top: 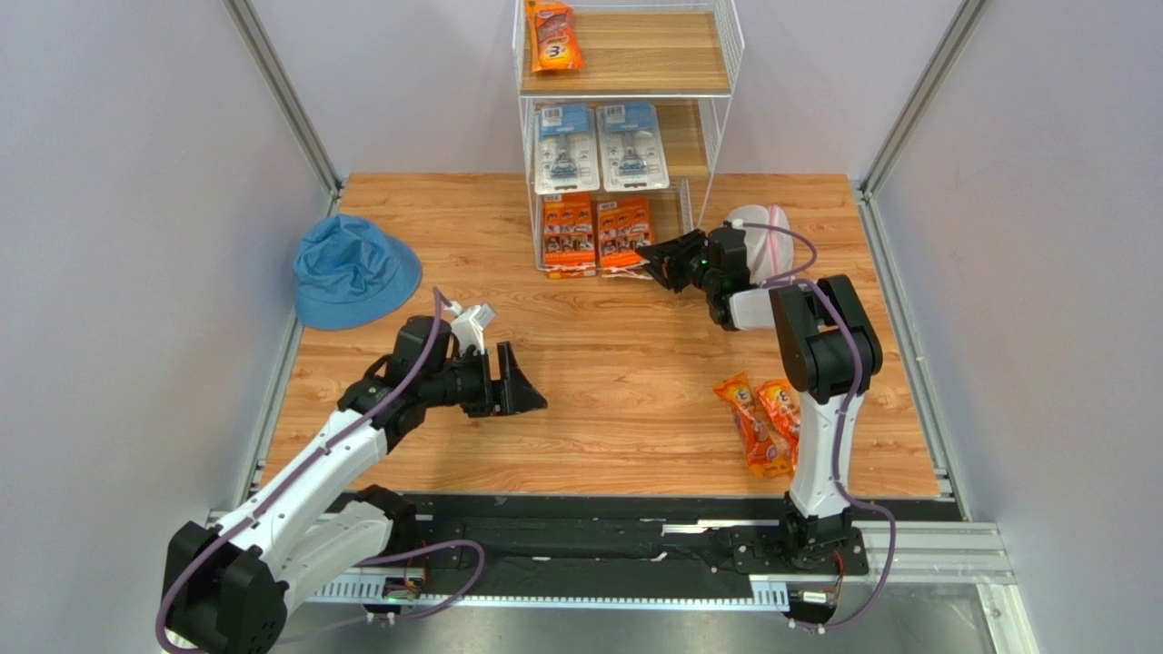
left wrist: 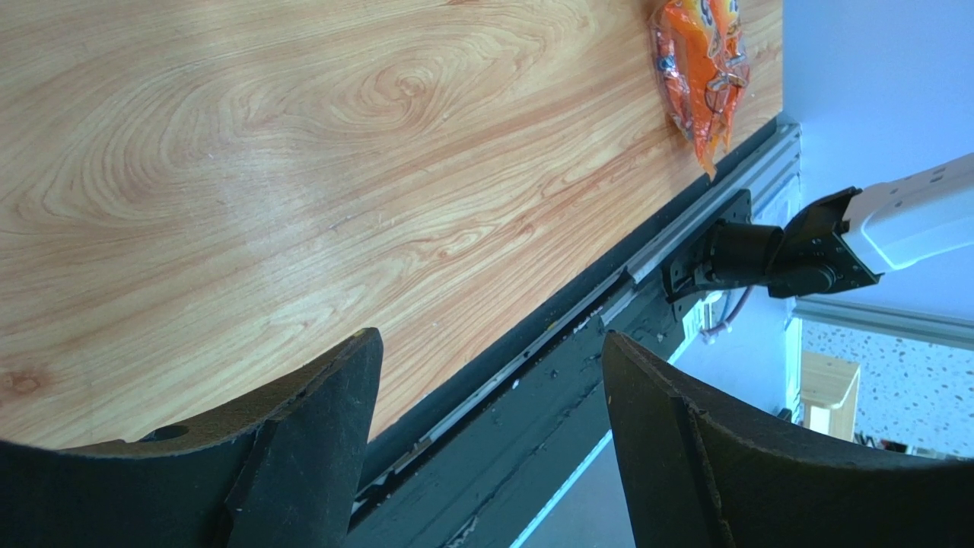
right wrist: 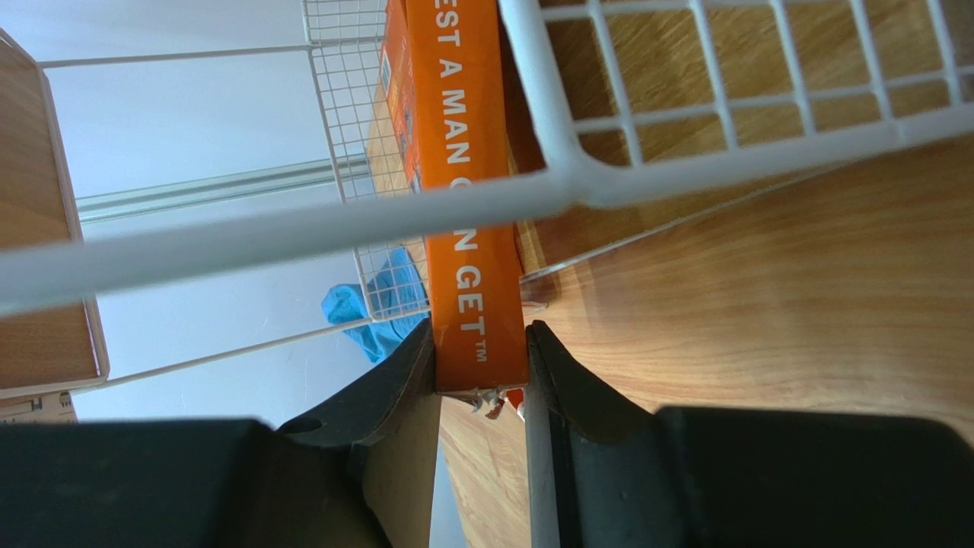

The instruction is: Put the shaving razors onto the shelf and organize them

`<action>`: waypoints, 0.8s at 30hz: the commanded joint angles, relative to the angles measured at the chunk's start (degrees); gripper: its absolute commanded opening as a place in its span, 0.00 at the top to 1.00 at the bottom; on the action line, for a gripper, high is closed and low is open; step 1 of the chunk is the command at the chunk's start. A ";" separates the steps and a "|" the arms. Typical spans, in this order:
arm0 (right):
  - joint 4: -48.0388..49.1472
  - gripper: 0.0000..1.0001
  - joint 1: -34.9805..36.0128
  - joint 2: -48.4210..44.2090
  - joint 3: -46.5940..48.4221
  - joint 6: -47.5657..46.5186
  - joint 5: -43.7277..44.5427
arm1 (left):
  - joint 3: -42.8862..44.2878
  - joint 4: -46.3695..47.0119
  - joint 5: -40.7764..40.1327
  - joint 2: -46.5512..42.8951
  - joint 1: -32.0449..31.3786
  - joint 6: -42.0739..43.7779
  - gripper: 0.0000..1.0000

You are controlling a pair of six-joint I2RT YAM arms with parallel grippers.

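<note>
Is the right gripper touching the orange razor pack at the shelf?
Touching. In the right wrist view the right gripper clamps the orange razor pack on both sides, no gap.

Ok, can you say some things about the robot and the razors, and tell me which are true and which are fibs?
1. The right jaws pinch an orange razor pack. True.
2. The left jaws hold a razor pack. False: they are open and empty.
3. The blue hat sits on the shelf. False: it lies on the table.
4. Two orange bags lie on the table. True.
5. The shelf's middle board holds two white-and-blue razor cards. True.
</note>
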 commanded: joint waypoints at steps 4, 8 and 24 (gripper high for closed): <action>-1.31 0.86 0.63 2.29 4.83 -0.53 -0.46 | -0.41 0.80 0.79 -1.62 -0.01 -0.14 0.21; -3.58 0.80 0.72 3.00 6.76 -1.15 -0.82 | -0.32 0.45 1.31 -1.62 -0.01 0.12 0.22; -11.59 0.30 1.51 1.68 8.88 -3.87 2.17 | -0.93 -0.08 1.40 -3.12 -0.01 -0.23 0.23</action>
